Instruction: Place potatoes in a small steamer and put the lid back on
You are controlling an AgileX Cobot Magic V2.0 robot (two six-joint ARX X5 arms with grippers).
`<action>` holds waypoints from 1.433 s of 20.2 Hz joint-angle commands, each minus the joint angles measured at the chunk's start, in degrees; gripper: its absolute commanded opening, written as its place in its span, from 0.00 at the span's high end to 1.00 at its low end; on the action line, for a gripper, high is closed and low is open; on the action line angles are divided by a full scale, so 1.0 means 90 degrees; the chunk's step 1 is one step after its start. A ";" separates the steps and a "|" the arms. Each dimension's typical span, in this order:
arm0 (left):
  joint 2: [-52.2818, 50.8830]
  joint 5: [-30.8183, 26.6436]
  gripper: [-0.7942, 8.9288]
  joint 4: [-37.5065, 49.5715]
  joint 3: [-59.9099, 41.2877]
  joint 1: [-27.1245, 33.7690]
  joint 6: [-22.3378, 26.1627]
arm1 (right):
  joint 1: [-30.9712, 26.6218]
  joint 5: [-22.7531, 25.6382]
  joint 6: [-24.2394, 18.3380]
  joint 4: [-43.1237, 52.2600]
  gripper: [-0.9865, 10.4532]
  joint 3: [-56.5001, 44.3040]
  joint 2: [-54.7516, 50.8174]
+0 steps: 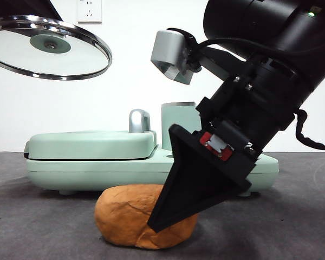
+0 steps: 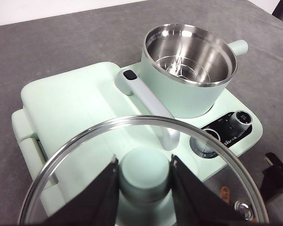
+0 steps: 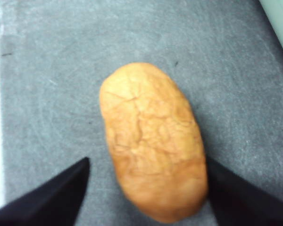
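Spread wide, the right gripper's (image 3: 148, 197) black jaws straddle the orange-brown potato (image 3: 153, 141), which lies on the grey table (image 1: 43, 227) at lower centre of the front view, ahead of the mint-green grill plate (image 1: 92, 146). The left gripper (image 2: 145, 188) grips the mint-green knob of the glass lid (image 1: 49, 46), held aloft at upper left. The small steamer (image 2: 188, 70) stands open on its base, right of the chrome handle. Lettering by the control dials (image 2: 226, 129) is too small to read.

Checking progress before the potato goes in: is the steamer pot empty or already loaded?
Empty. The steamer pot shows only bare steel inside; the potato lies on the table.
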 commanded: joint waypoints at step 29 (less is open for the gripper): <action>-0.0010 -0.0104 0.91 0.0398 0.0092 -0.0017 0.0119 | -0.0641 0.1542 0.2805 -0.5894 0.73 0.3356 -0.1678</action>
